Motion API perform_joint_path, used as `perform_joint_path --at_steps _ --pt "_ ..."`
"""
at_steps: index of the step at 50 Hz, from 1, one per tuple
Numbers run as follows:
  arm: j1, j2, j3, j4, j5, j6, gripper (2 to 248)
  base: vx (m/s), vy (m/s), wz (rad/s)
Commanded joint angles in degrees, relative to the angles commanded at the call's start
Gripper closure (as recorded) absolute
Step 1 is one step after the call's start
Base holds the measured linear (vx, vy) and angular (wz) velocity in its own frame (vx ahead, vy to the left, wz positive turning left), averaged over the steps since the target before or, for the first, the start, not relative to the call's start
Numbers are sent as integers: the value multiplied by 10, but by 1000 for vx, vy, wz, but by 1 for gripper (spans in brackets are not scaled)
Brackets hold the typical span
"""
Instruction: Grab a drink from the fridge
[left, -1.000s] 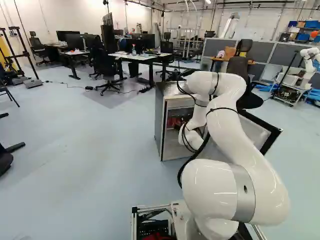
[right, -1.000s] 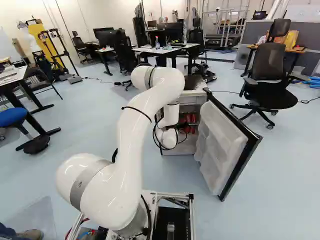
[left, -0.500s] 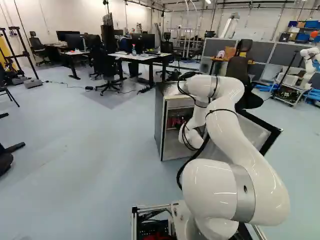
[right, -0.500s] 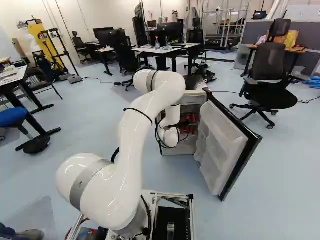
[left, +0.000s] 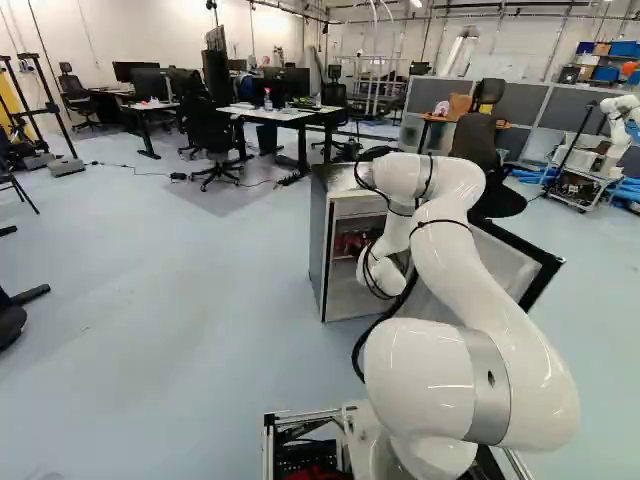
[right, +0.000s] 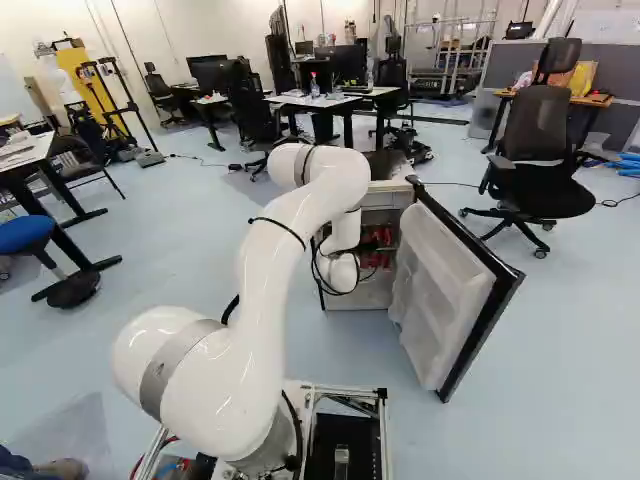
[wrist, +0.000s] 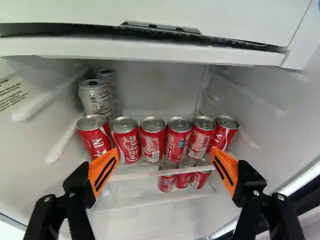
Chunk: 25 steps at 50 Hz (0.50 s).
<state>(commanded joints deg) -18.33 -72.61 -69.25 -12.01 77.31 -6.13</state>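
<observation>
At the open fridge (left: 318, 235), the gripper (wrist: 165, 156) spreads its fingers wide with nothing held, presumably leaving room for a drink. Ahead, red cans (wrist: 152, 140) stand in a row on the upper shelf (wrist: 131, 175), likely for easy reach, silver cans (wrist: 94, 100) behind. The fridge door (right: 440, 275) hangs wide, giving the arm (right: 268, 285) its way in.

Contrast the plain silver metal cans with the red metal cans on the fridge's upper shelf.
Color: silver cans are silver with dark print; red cans are red with white lettering.
Count: two silver cans; six red cans.
Placement: silver cans stand deeper, behind one end; red cans form a row along the upper shelf's front.
Shared: both kinds stand upright.
</observation>
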Motion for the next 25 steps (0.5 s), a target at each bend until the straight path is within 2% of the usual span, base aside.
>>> perform_joint_path --at_steps 11,23,25 --pt "0 0 0 0 -4 3 3 0 0 0" --pt "0 0 0 0 -4 61 3 0 0 0" --pt "0 0 0 0 -4 61 3 0 0 0"
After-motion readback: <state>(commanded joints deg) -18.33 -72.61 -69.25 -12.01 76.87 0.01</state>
